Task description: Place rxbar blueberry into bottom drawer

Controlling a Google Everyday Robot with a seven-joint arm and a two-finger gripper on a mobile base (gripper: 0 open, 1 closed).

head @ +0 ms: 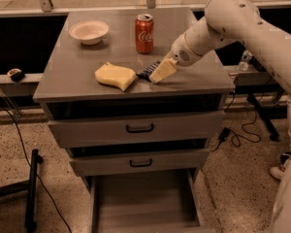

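On the grey metal cabinet surface (82,84), mid-frame, the robot's cream-coloured hand (161,71) sits at the right end of the flat navy-blue rxbar blueberry (146,72). It is closing on the bar. Just left lies a yellow wedge-shaped sponge (115,76). A red soda can (144,33) and a pale round bowl (88,31) stand toward the top. The wide grey bottom drawer (145,205) is pulled open at the lower edge.

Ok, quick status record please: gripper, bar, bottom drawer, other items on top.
rxbar blueberry: lying on the cabinet top, just right of the yellow sponge, partly covered by the gripper
gripper: down on the cabinet top, at the bar's right end
bottom drawer: pulled open, bar not in it
other items: soda can and bowl toward the back
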